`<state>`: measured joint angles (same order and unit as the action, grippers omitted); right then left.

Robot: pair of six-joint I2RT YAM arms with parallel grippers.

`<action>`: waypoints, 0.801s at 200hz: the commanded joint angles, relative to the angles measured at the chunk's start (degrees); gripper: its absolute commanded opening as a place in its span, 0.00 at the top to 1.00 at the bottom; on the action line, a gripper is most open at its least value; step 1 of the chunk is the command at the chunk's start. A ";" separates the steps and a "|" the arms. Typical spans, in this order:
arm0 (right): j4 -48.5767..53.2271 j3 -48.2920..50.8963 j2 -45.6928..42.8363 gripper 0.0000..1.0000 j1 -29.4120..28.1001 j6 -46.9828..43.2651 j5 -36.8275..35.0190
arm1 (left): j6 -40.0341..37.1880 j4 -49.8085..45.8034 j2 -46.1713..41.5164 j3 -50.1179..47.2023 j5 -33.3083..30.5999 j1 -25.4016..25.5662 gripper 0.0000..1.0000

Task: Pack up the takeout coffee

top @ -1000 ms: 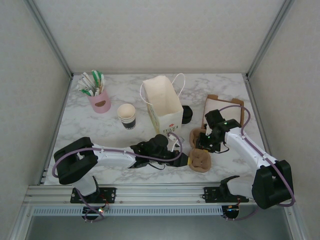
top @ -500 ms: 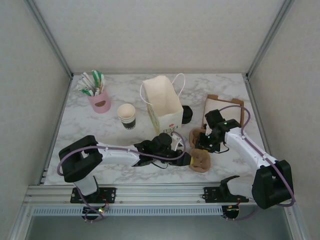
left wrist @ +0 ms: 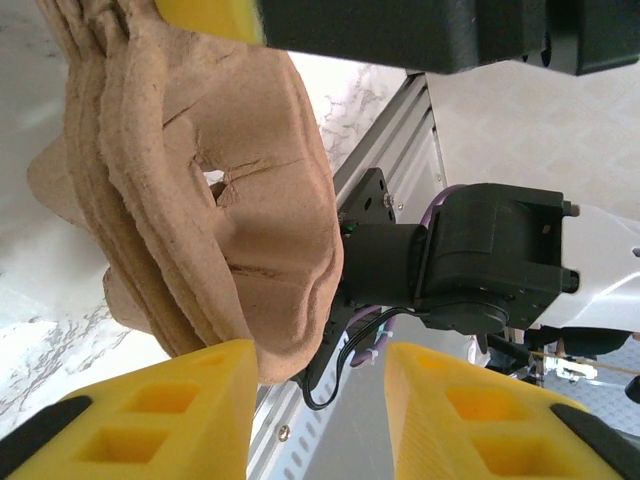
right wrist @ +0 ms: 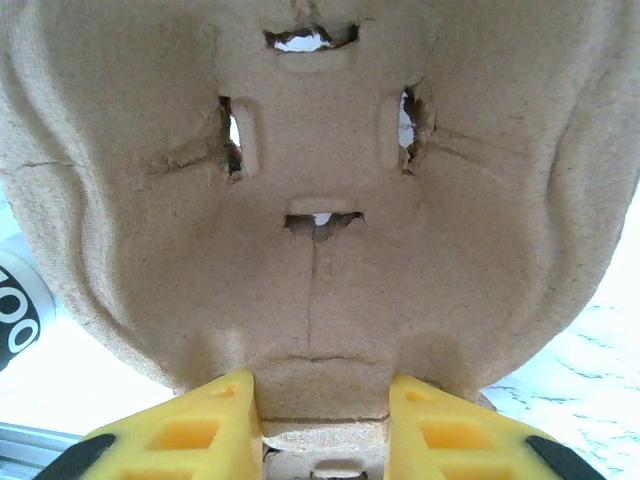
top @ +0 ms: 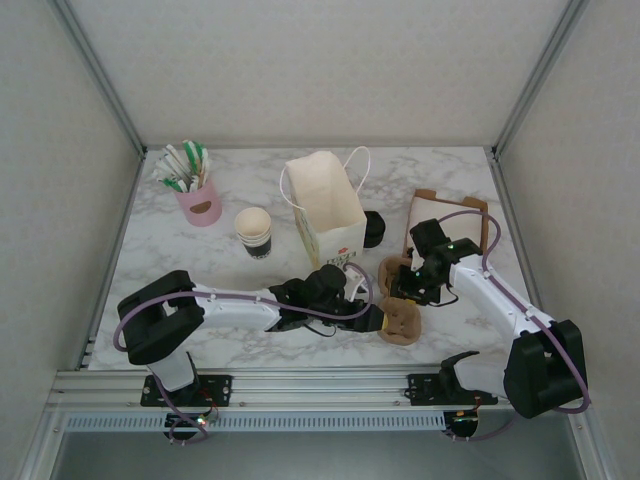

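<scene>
The takeout coffee is out of view. A brown pulp cup carrier point(top: 402, 320) point(left wrist: 220, 200) point(right wrist: 320, 180) hangs between the two arms near the table's front. My right gripper point(top: 406, 288) point(right wrist: 320, 400) is shut on a tab at the carrier's edge. My left gripper point(top: 372, 317) point(left wrist: 320, 370) stands open at the carrier's left side. The carrier's rim rests against one of its yellow fingers point(left wrist: 170, 410), and the gap to the other is empty. The white paper bag point(top: 325, 205) stands open just behind both grippers.
A lidless paper cup point(top: 254, 232) stands left of the bag. A squat black cylinder point(top: 373, 228) sits at the bag's right. At the back left is a pink holder with stirrers point(top: 200, 200). Brown cardboard point(top: 450, 220) lies at the right. The frame rail point(top: 300, 385) runs along the front.
My left gripper has shifted slightly right toward the carrier and its jaws have spread apart, letting go of the carrier's rim. The right arm and carrier have stayed put.
</scene>
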<state>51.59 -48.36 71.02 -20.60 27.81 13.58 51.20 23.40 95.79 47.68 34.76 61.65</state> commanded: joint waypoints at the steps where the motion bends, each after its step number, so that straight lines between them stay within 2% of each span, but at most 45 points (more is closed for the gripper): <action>1: -0.16 0.76 -0.46 0.70 0.34 -0.56 1.01 | -1.17 -0.96 0.52 1.19 -0.09 -0.34 0.60; 160: -0.31 0.88 -0.47 0.70 0.30 -0.54 1.25 | -2.21 -3.36 -2.58 1.55 -1.72 -0.45 0.48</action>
<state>51.59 -48.34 71.02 -20.60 27.81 13.67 50.33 20.69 94.74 47.70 34.13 61.65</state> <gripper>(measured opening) 0.300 0.514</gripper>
